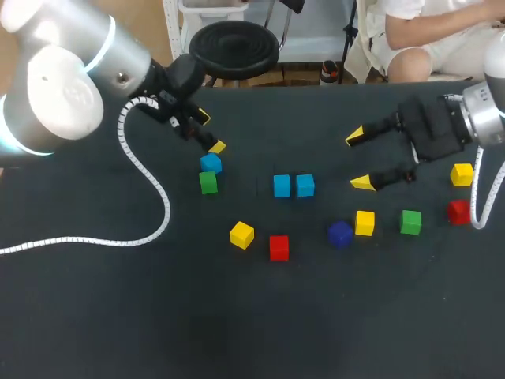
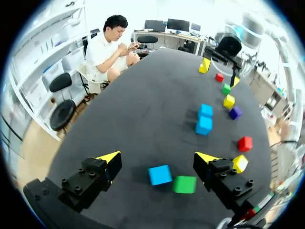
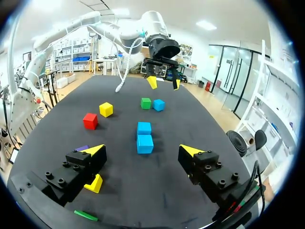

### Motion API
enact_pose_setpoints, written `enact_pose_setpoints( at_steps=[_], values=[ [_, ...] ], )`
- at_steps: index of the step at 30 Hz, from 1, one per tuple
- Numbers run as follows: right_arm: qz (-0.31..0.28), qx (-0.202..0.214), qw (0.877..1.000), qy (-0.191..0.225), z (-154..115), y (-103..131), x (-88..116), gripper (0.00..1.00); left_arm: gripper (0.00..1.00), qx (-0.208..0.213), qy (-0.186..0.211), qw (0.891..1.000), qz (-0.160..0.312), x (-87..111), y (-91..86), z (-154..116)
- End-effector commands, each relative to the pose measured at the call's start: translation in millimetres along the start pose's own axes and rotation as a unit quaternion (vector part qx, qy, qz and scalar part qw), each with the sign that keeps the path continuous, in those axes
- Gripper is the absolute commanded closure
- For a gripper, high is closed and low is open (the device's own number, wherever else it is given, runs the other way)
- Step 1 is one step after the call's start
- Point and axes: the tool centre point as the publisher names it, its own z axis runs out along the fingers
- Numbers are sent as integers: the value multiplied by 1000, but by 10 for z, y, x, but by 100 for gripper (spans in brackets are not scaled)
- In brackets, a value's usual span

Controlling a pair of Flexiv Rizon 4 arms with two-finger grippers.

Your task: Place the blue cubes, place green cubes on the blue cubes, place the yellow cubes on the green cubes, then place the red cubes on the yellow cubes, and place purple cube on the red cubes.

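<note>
Hovering left hand [image 1: 211, 132] open over blue cube [image 1: 211, 163], right hand [image 1: 359, 159] open too, its finger half-hiding a yellow cube [image 3: 94, 184].

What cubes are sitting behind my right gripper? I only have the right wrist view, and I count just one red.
Observer: A second red cube lies back by the right arm, behind the right gripper.
Operator: Any yellow back there too?
Observer: Yes, a yellow cube beside that red one, nearer the wrist.
Operator: Is the left gripper shut on the blue cube under it?
Observer: No. The left wrist view shows the left gripper open, with the blue cube lying between its fingers and touching neither.
</note>
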Motion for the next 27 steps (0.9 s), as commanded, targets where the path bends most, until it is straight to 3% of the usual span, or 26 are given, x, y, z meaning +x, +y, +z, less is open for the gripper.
enact_pose_setpoints(
  at_steps=[1,6,14,22,27],
  values=[
    [0,1,1000,0,-1,5,-2,0,0,-13,19,1000,-10,-7,125,255],
    [0,1,1000,0,-1,5,-2,0,0,22,12,997,-67,113,291,503],
    [0,1,1000,0,-1,5,-2,0,0,20,19,994,-104,278,394,542],
    [0,1,1000,0,-1,5,-2,0,0,20,11,995,-101,346,295,325],
    [0,1,1000,0,-1,5,-2,0,0,30,2,998,-64,323,120,182]
  ],
)
